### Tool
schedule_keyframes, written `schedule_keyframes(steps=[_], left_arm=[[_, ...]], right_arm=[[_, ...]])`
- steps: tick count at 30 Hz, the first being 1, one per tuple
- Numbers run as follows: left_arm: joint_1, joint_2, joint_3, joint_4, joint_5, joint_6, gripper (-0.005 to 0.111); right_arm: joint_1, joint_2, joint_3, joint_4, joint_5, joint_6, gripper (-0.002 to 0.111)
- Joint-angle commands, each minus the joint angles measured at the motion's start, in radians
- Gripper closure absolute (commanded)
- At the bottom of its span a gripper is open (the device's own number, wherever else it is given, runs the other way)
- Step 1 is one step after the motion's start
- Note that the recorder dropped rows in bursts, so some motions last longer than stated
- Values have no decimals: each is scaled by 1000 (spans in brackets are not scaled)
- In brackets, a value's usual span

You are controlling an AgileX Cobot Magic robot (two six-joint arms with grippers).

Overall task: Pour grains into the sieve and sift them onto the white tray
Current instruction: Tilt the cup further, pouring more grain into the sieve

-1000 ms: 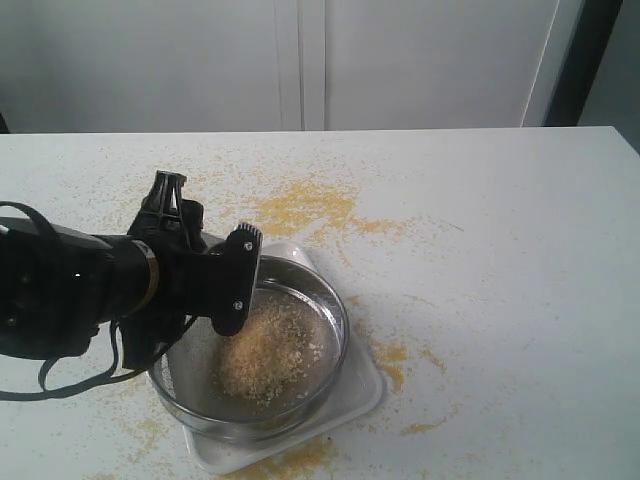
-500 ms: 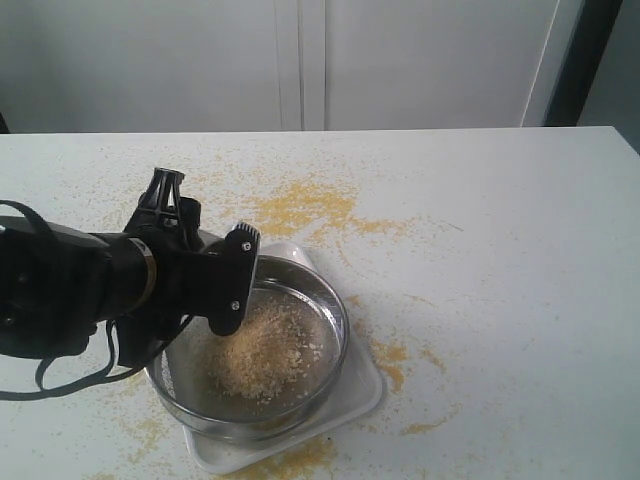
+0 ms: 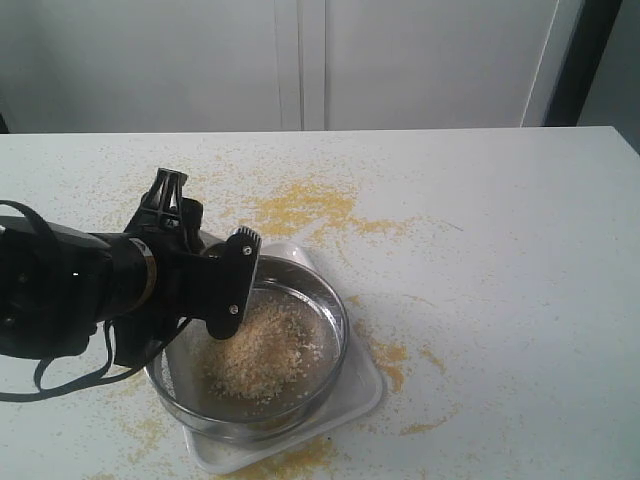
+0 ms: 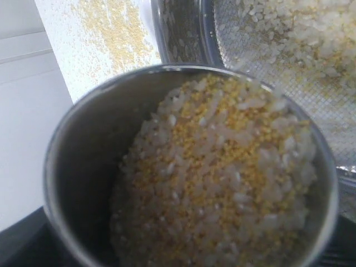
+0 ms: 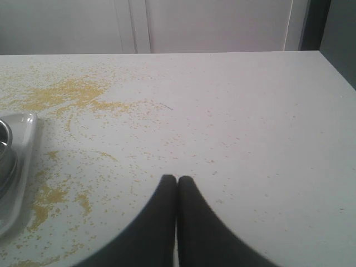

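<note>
The sieve [image 3: 338, 318] sits on the white tray [image 3: 362, 396], whose corners show past its rim. A heap of pale grains [image 3: 262, 352] lies on the mesh near the sieve's middle. The left tool [image 3: 232, 285] hangs over the sieve's left rim, clamped on a steel cup [image 4: 83, 167]. The cup is tipped toward the sieve, and its mix of white granules and yellow meal reaches up to its lip. The exterior view hides the cup behind the arm. Yellow meal [image 3: 300, 205] is scattered on the tabletop [image 3: 500, 250] behind the sieve and to its right. The right tool [image 5: 177, 186], well to the sieve's right, has its fingers pressed together, holding nothing.
</note>
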Motion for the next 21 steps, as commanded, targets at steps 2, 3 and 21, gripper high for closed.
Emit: schedule_keyframes(steps=[2, 3, 21], left_arm=[[-45, -15, -12, 16, 69, 17, 107], [-52, -15, -14, 16, 73, 17, 107], [-63, -15, -18, 24, 119, 44, 107]], right_arm=[[2, -6, 6, -7, -9, 3, 108], [2, -6, 6, -7, -9, 3, 108], [2, -6, 6, -7, -9, 3, 108]])
